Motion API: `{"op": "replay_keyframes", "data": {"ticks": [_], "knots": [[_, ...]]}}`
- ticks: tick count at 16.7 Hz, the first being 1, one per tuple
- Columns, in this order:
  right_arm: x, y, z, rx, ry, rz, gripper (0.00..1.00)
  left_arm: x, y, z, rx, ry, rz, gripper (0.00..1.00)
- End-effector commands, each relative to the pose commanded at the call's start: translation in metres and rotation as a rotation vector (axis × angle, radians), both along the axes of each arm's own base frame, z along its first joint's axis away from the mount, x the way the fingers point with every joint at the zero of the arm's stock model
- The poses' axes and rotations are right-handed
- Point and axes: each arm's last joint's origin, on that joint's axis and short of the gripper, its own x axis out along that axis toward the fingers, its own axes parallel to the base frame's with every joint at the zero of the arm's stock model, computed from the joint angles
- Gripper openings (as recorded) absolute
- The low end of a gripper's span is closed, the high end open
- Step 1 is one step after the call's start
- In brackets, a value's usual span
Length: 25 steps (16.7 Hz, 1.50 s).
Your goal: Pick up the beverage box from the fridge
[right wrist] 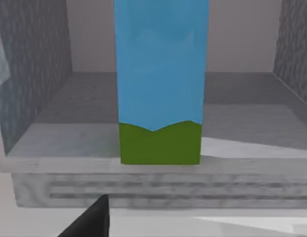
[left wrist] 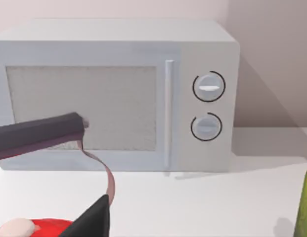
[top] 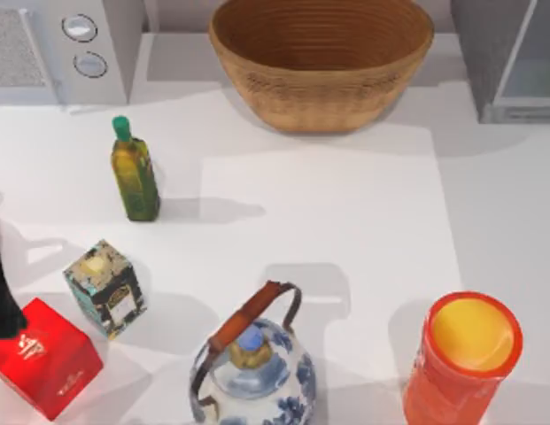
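Right claw (right wrist: 89,219), jaw spread can't be told, faces carton (right wrist: 160,84) straight ahead in fridge (right wrist: 39,98); light, slick, crushable, so pinch blue sides mid-height.

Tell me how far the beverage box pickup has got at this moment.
Done: the fridge stands open, and the right wrist camera faces the beverage box close up. In hand: the approach; a dark fingertip sits short of the carton. Left: grasping and lifting it out; the box stands upright on the fridge floor.

Sky-blue sides and a green base band are shown on the beverage box (right wrist: 160,94), set against the dark-grey speckled fridge (right wrist: 34,79); the counter (top: 345,230) is white.
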Motion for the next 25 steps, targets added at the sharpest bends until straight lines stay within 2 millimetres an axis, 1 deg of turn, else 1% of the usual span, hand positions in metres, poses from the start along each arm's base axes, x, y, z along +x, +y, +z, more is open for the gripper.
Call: {"op": "replay_keyframes", "data": {"ticks": [2,5,9,11,13,14,18,20,22,25], "knots": [[0.023,-0.002,0.000,-0.001,-0.003,-0.001,1.00,0.000,0.000,0.000,0.000,0.000,0.000,1.00],[0.065,-0.001,0.001,-0.001,-0.004,-0.004,1.00,0.000,0.000,0.000,0.000,0.000,0.000,1.00],[0.124,0.011,0.004,-0.002,-0.007,-0.008,1.00,0.000,0.000,0.000,0.000,0.000,0.000,1.00],[0.146,0.020,0.007,-0.002,-0.009,-0.010,1.00,0.000,0.000,0.000,0.000,0.000,0.000,1.00],[0.159,0.026,0.008,-0.001,-0.005,-0.011,1.00,0.000,0.000,0.000,0.000,0.000,0.000,1.00],[0.161,0.027,0.009,-0.001,-0.005,-0.011,1.00,0.000,0.000,0.000,0.000,0.000,0.000,1.00],[0.160,0.026,0.010,-0.002,-0.010,-0.014,1.00,0.000,0.000,0.000,0.000,0.000,0.000,1.00],[0.164,0.026,0.008,-0.001,-0.004,-0.012,1.00,0.000,0.000,0.000,0.000,0.000,0.000,1.00],[0.177,0.026,0.007,0.000,-0.002,-0.011,1.00,0.000,0.000,0.000,0.000,0.000,0.000,1.00],[0.204,0.025,0.010,-0.003,-0.013,-0.011,1.00,0.000,0.000,0.000,0.000,0.000,0.000,1.00]]}}
